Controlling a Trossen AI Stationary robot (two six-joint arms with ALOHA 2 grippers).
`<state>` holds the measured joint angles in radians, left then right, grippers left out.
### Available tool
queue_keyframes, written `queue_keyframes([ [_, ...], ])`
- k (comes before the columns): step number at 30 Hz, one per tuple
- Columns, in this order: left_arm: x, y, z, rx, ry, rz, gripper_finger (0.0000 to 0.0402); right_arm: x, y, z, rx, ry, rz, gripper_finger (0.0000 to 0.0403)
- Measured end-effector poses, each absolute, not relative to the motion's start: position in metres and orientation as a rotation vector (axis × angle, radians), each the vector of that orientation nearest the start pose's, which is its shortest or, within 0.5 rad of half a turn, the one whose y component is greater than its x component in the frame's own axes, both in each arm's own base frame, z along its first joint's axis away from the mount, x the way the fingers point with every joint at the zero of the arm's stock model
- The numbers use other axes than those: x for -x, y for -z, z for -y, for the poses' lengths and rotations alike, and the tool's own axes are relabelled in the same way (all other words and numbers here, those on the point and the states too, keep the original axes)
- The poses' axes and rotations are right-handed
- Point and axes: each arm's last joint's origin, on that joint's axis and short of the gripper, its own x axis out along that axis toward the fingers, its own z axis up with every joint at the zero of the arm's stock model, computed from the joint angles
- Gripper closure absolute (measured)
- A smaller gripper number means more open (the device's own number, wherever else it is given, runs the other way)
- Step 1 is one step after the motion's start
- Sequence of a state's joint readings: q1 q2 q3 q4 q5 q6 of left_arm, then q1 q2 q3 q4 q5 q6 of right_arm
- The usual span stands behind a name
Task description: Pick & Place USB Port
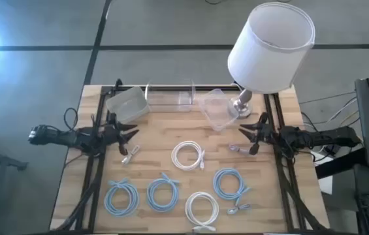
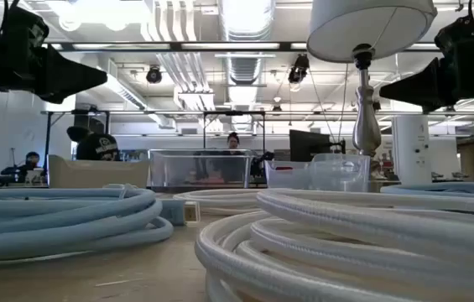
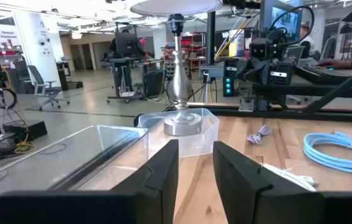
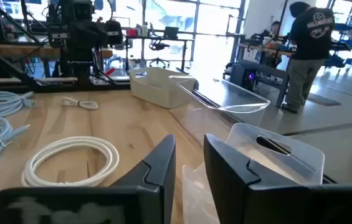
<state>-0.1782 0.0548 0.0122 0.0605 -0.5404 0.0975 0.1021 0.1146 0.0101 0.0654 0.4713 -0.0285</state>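
High view: your left hand (image 1: 127,134) hovers at the counter's (image 1: 151,124) left edge, well left of the lamp (image 1: 269,46); fingers spread a little, gripping nothing. Your right hand (image 1: 248,136) sits just below the lamp base, fingers likewise parted and empty. A small USB cable (image 1: 130,154) lies just beside the left hand. A second small one (image 1: 238,149) lies beside the right hand, and a third (image 1: 238,209) well below the lamp, near the front edge. White coil (image 1: 188,156) lies mid-counter, between the two hands. Clear bin (image 1: 215,108) touches the lamp base on its left.

Low view: coils fill the foreground; lamp stem (image 2: 365,113) stands upright behind the clear bin (image 2: 337,170).

Left wrist view: fingers (image 3: 163,171) apart, empty; lamp base straight ahead.

Right wrist view: fingers (image 4: 160,163) apart, empty; white coil (image 4: 73,160) nearby.
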Motion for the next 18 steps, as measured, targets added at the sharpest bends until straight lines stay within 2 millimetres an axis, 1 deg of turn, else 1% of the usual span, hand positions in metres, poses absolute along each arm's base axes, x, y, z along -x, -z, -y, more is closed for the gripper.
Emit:
queue_keyframes([
  [6, -0.0974, -0.1691, 0.0024, -0.090, -0.363, -0.001, 0.0298, -0.1019, -0.1640, 0.0028, 0.040, 0.369, -0.044, 0.0317],
  [18, -0.0974, -0.1691, 0.0024, -0.090, -0.363, -0.001, 0.0298, -0.1019, -0.1641, 0.0027, 0.038, 0.368, -0.043, 0.0335],
])
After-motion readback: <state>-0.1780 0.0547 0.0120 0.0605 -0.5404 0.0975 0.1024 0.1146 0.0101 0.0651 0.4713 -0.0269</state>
